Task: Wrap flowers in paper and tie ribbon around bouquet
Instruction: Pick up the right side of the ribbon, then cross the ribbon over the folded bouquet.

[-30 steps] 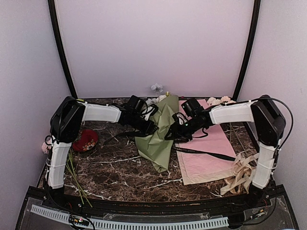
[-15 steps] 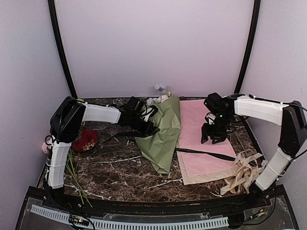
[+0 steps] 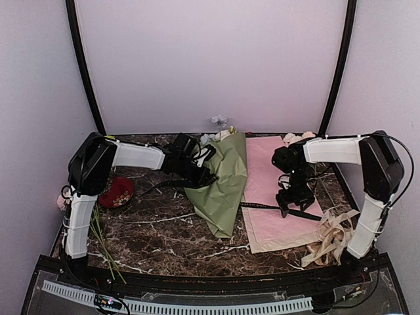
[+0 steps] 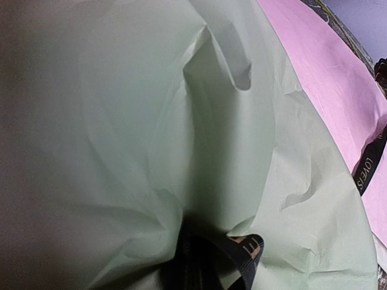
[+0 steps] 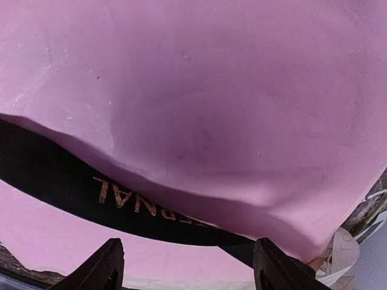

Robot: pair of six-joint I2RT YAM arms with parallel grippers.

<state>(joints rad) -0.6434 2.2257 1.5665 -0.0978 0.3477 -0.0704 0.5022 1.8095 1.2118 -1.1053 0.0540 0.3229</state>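
The sage-green paper lies rolled as a cone, with the pale flowers poking out at its far end. My left gripper presses against the cone's left side. In the left wrist view the paper fills the frame, and this gripper is shut on a loop of the black lettered ribbon. The ribbon runs right across the pink sheet. My right gripper hangs just over it, open, its fingertips on either side of the ribbon.
A red bowl sits at the left with loose green stems in front of it. A tangle of cream-beige ribbon lies at the front right. Pink-and-white blossoms rest at the back right, behind the pink sheet.
My right arm left the green cone, swung right over the pink sheet and came down onto the black ribbon with its jaws opening wider. The left arm and the cone stayed put.
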